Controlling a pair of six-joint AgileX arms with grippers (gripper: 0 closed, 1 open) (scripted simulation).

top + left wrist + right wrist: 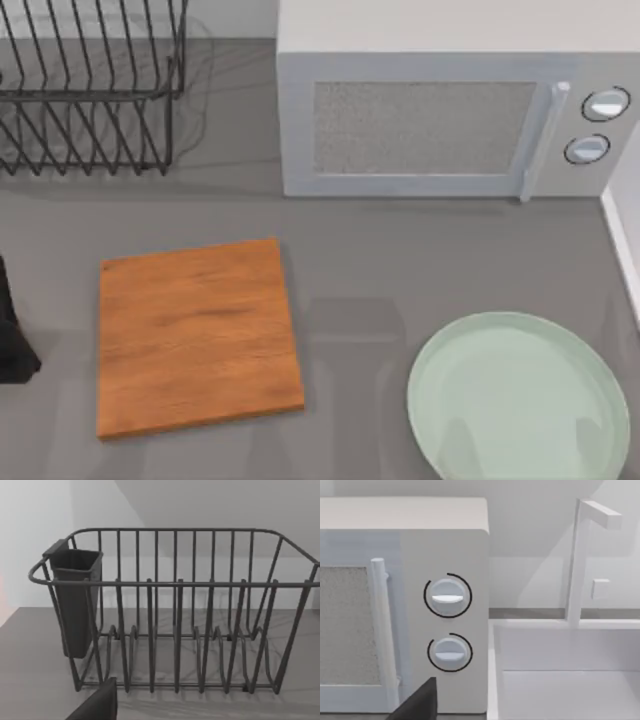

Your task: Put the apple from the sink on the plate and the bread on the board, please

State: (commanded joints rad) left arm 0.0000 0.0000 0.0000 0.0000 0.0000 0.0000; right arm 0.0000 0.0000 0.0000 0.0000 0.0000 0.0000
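The orange-brown wooden board (200, 335) lies flat at the table's left and nothing rests on it. The pale mint-green plate (520, 395) sits bare at the front right. The white sink (570, 647) lies beside the microwave, and the part of its basin that I see holds nothing. The apple and the bread are out of view. A dark part of my left gripper (95, 705) faces the dish rack. A dark part of my right gripper (417, 702) faces the microwave's knobs. My left arm (10, 340) stands at the table's left edge.
A white microwave (450, 120) with two knobs stands at the back right, its door shut. A black wire dish rack (175, 630) with a dark cutlery holder (75, 600) occupies the back left. A white faucet (577, 560) rises behind the sink.
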